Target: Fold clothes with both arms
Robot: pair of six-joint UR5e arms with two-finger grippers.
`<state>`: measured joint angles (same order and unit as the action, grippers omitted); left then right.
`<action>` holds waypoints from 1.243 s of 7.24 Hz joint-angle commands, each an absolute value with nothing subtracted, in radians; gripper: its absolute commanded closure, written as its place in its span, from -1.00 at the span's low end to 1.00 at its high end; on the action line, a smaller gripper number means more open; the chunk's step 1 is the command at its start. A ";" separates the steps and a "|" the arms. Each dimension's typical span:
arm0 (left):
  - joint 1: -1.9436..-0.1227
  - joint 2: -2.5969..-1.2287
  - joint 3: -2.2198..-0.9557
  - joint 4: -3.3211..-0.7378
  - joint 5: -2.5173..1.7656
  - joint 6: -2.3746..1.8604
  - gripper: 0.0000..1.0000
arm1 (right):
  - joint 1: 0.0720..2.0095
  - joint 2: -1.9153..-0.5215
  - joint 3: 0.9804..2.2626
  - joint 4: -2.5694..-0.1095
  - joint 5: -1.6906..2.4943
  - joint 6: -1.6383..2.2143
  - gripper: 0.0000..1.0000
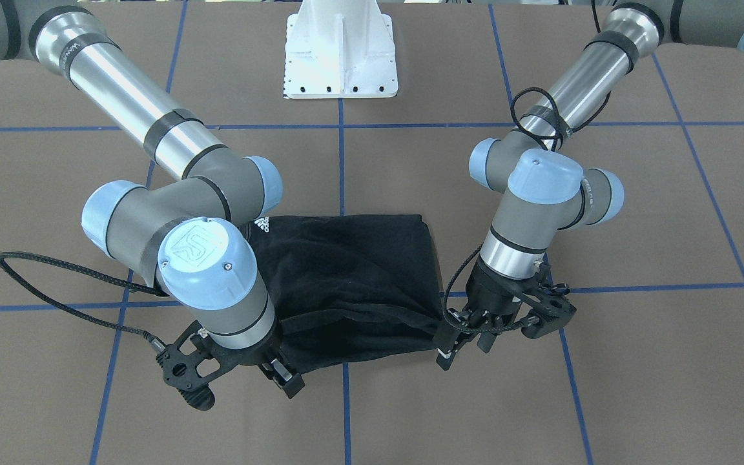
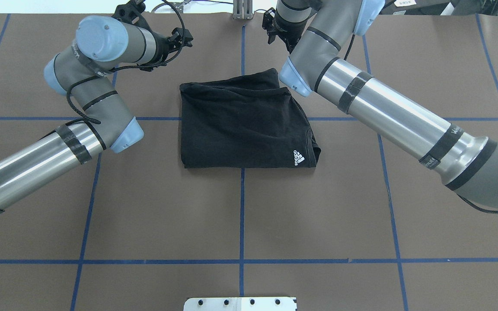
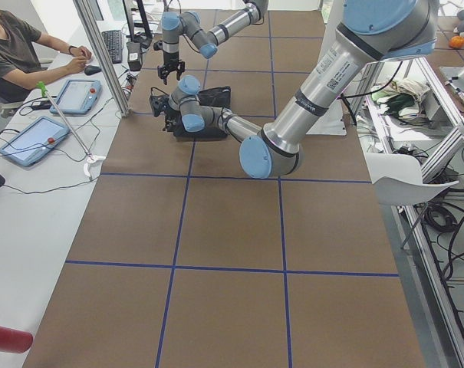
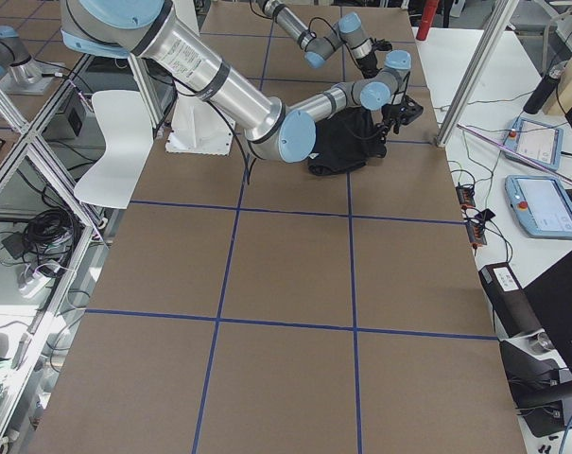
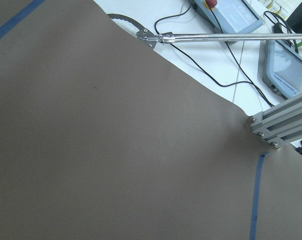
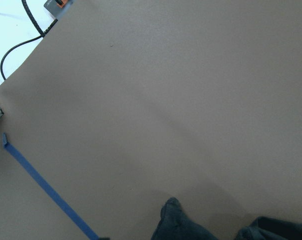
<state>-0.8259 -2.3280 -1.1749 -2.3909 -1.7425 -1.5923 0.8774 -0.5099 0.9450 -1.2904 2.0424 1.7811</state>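
I see the black T-shirt [image 2: 240, 125] folded into a compact rectangle, lying on the brown table [image 2: 318, 216] near its middle, across a blue tape line [image 2: 241, 207]. Its small white Adidas logo [image 2: 299, 157] faces up at the corner nearest the robot, on the right arm's side. The left gripper [image 1: 465, 354] hangs just beside the shirt's far corner, jaws spread, pinching nothing. The right gripper [image 1: 285, 381] hangs by the other far corner. Only one of its fingers shows clearly, so I cannot tell how its jaws stand.
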 commanded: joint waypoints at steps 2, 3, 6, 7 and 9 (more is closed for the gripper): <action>-0.857 -2.160 -1.415 -2.332 -1.831 -1.313 -1.00 | 0.929 -0.738 1.301 -1.430 2.060 1.638 -1.00; -0.888 -2.050 -1.527 -2.269 -1.851 -1.116 -1.00 | 0.942 -0.827 1.450 -1.541 2.060 1.485 -1.00; -1.084 -1.731 -1.713 -2.252 -2.064 -0.600 -1.00 | 1.040 -1.146 1.736 -1.617 2.092 1.064 -1.00; -1.186 -1.670 -1.707 -2.243 -2.118 -0.407 -1.00 | 1.099 -1.245 1.785 -1.611 2.142 0.958 -1.00; -1.386 -1.621 -1.703 -2.074 -2.207 -0.060 -1.00 | 1.237 -1.462 1.888 -1.609 2.203 0.702 -1.00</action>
